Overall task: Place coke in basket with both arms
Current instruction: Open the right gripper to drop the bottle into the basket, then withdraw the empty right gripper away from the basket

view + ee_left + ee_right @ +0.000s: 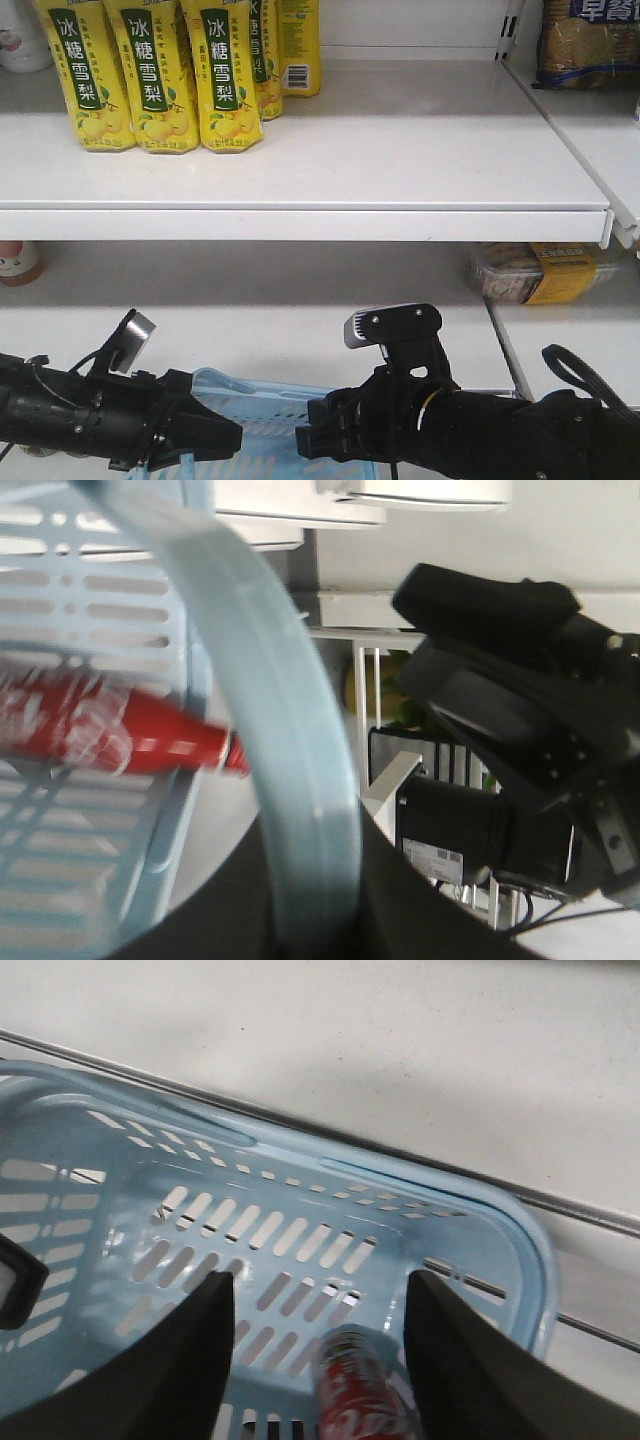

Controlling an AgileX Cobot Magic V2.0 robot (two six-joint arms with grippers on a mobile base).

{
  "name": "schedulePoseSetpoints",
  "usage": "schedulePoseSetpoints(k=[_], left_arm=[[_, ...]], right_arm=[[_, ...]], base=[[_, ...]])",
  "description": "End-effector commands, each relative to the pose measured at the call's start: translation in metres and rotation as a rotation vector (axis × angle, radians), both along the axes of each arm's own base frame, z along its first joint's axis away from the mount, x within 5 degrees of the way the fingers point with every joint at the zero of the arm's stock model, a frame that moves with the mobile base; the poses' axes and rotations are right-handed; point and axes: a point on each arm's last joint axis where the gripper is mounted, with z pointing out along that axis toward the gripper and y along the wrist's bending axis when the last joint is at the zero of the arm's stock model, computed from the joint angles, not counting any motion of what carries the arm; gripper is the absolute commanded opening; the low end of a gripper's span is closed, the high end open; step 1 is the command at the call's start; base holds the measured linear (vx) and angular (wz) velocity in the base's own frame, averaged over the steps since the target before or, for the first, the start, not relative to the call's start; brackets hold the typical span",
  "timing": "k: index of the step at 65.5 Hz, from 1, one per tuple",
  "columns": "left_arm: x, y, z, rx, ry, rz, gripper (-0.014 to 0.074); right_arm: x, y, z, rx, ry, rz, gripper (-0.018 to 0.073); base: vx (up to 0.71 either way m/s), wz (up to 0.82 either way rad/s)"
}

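Red coke inside blue basket

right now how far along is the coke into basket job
Nearly done. The coke already lies inside the basket, seen through its slotted wall from the left wrist too. The right tool hangs open above the bottle, gripping nothing. The left tool's hold can't be made out. What seems left is pulling both arms clear.

Both black arms lie low and near, tips facing inward, almost meeting. The right claw gapes wide; the left claw looks pinched together.
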Motion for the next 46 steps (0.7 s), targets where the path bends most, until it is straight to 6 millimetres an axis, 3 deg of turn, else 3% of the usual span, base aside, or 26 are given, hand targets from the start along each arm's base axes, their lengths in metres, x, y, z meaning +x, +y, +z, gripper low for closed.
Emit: schedulePoseSetpoints(k=[1,28,46], left_arm=[[0.004,-0.006,0.026,-0.172,-0.035,0.014,-0.0006],[0.004,-0.006,0.026,-0.172,-0.035,0.014,-0.0006],[0.004,-0.006,0.026,-0.172,-0.035,0.014,-0.0006]], right_arm=[[0.003,0.002,0.02,0.055,-0.063,-0.003,0.0393],[-0.023,-0.022,0.081,0.139,-0.218,0.081,0.0392],[-0.022,-0.069,0.105,0.058,-0.315,0.009,0.0392]], base=[[0.0,0.0],[0.0,0.0],[0.0,0.0]])
